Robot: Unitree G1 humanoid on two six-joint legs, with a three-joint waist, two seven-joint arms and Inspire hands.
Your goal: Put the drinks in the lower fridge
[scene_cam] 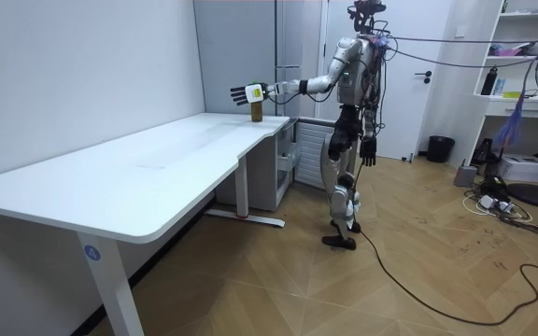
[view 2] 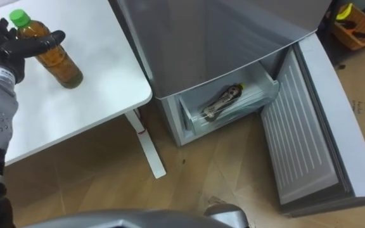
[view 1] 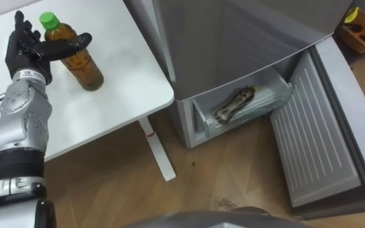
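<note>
Curl the black left hand (view 1: 27,50) round the clear plastic bottle of amber tea with a green cap (view 1: 84,66), low on the body rather than the neck, then lift straight up. Reaches now with fingers (view 1: 19,28) straight and spread behind it, thumb laid across its shoulder, not yet clamped. Stands upright on the white worktop (view 1: 125,82), near the corner beside the grey fridge (view 1: 233,38). Looks smooth, rounded, full, so probably slippery. Aim afterwards for the open pale lower drawer (view 1: 201,120), where another bottle (view 1: 233,104) lies flat. Leave the right hand (scene_cam: 369,154) hanging at the side.
</note>
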